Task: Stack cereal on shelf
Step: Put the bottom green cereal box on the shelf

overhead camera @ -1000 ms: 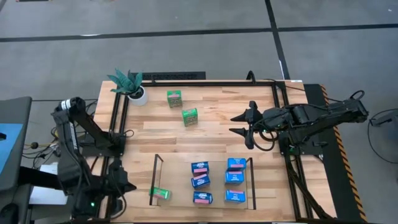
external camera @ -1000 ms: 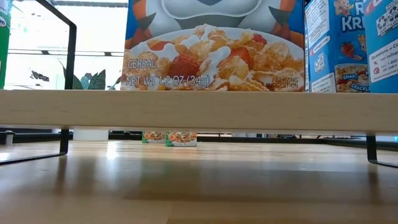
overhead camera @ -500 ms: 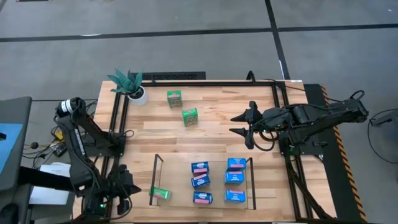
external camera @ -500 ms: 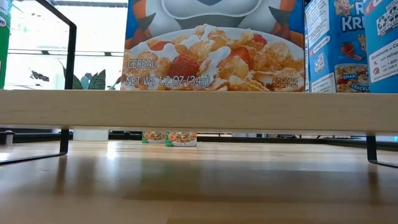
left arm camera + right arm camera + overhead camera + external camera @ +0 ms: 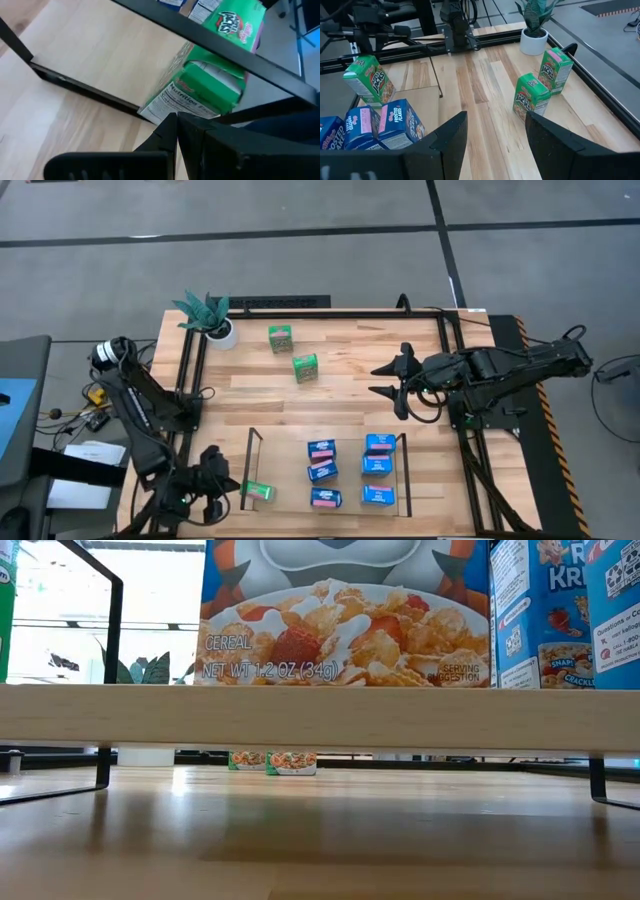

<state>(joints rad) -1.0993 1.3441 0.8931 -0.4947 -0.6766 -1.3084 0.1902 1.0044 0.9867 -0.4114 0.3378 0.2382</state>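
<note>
On the shelf (image 5: pixel 254 442), a low rack with dark rails and a light wood base, stand several blue cereal boxes (image 5: pixel 322 471). One green cereal box (image 5: pixel 258 492) sits tilted at the shelf's left end (image 5: pixel 368 80). My left gripper (image 5: pixel 216 484) is shut and low, just outside that end. In the left wrist view its fingertips (image 5: pixel 173 120) stand at the green box's white nutrition panel (image 5: pixel 176 99). Two more green boxes (image 5: pixel 281 338) (image 5: pixel 305 367) stand upright on the table's far half. My right gripper (image 5: pixel 391 385) waits open above the table's right middle. My left gripper's shut fingertips stand right at the lower corner of the green box's nutrition panel (image 5: pixel 165 106), coming in slanting downward from the table's left. I cannot tell whether they touch it.
A potted plant (image 5: pixel 210 315) stands at the far left corner. Black frame rails (image 5: pixel 190 370) run along the table's left, far and right sides. In the low view the shelf's wood base (image 5: pixel 320 715) spans the picture, with a blue box (image 5: pixel 345 610) on it.
My left gripper has come down and gone toward the table's right, closer to the shelf's left end and the tilted green box. It has stayed shut. The boxes have kept their places.
</note>
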